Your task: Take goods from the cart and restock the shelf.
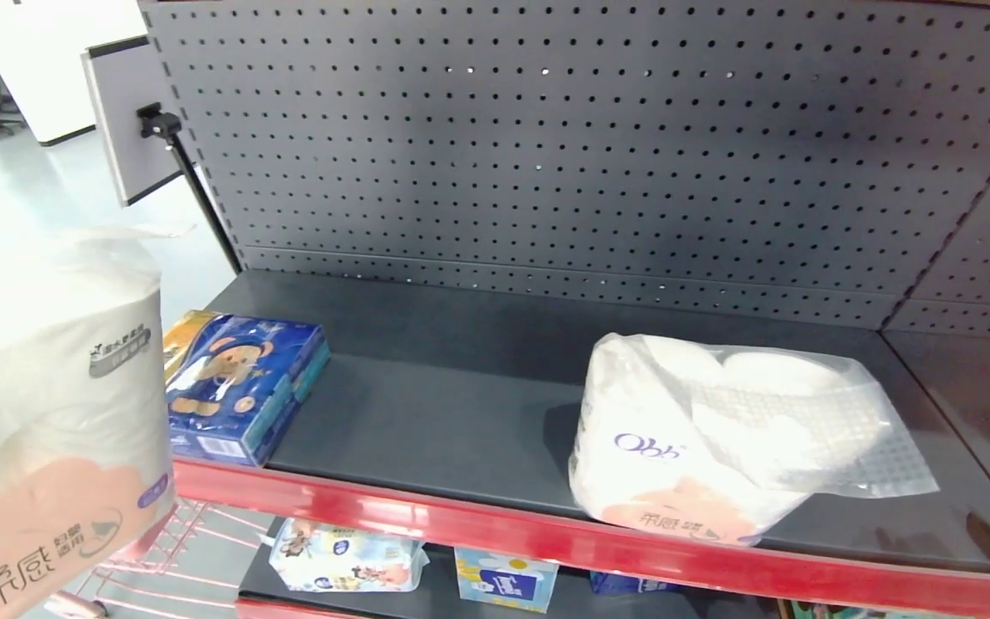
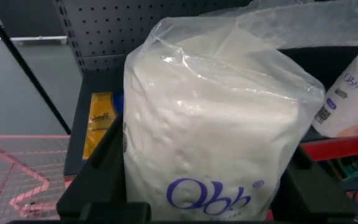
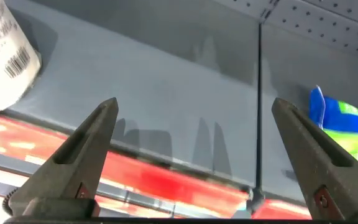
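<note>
Held pack: a plastic-wrapped pack of toilet rolls (image 1: 47, 413) is carried at the robot's left, off the shelf, before its left end.
Left pincer: the left pincer (image 2: 207, 149) is closed on the held pack, one black finger (image 2: 104, 168) pressed against each side of the wrap.
Right pincer: the right pincer (image 3: 194, 106) is spread wide with nothing between its fingers, and is held before the red front edge at the shelf's right end.
Shelf: a dark grey shelf (image 1: 460, 413) is fronted by a red front edge (image 1: 460, 516) and backed by a pegboard (image 1: 546, 129).
Second pack: another pack of toilet rolls (image 1: 718, 438) is laid on the right half of the shelf, near the front edge.
Tissue pack: a blue tissue pack (image 1: 241, 387) is set at the shelf's left end, well apart from the second pack.
Cart: pink wire of the cart (image 1: 202, 542) is seen below the shelf's left end.
Lower shelf: small packs (image 1: 344, 554) are stood beneath.
</note>
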You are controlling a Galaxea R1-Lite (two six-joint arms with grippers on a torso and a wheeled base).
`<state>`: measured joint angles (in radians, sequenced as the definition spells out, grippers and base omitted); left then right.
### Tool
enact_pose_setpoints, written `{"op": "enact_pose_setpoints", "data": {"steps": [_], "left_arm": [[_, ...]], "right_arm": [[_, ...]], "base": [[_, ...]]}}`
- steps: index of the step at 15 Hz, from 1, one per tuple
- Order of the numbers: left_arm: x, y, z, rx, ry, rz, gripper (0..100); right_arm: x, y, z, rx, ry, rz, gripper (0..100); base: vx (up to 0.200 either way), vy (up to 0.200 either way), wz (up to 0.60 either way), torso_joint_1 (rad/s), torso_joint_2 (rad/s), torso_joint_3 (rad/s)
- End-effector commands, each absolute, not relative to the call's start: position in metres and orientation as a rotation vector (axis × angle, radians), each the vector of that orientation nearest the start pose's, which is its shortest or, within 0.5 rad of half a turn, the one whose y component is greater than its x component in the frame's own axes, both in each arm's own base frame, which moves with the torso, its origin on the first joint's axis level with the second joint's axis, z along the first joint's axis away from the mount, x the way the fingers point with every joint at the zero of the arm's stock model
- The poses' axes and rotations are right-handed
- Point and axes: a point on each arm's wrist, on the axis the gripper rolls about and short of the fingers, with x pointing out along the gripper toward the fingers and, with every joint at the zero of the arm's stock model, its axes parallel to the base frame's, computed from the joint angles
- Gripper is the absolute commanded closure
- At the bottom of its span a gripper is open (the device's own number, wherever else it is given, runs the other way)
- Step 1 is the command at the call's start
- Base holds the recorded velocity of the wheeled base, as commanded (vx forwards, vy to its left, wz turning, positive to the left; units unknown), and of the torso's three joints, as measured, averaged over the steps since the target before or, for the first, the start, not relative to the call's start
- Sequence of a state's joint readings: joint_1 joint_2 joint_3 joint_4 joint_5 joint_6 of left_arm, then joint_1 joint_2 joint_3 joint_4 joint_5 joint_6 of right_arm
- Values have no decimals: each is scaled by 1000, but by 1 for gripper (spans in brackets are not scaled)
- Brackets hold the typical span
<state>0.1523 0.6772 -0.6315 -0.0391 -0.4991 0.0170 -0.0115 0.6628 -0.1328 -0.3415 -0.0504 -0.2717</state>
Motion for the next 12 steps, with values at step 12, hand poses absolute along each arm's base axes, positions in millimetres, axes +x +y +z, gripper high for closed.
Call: {"op": "enact_pose_setpoints", "data": {"steps": [12], "left_arm": [[46, -4, 253, 53, 3, -339, 100]], "right_arm": [[53, -2, 142, -273, 197, -34, 0]], "base": [[0, 0, -50, 0, 1, 0]]}}
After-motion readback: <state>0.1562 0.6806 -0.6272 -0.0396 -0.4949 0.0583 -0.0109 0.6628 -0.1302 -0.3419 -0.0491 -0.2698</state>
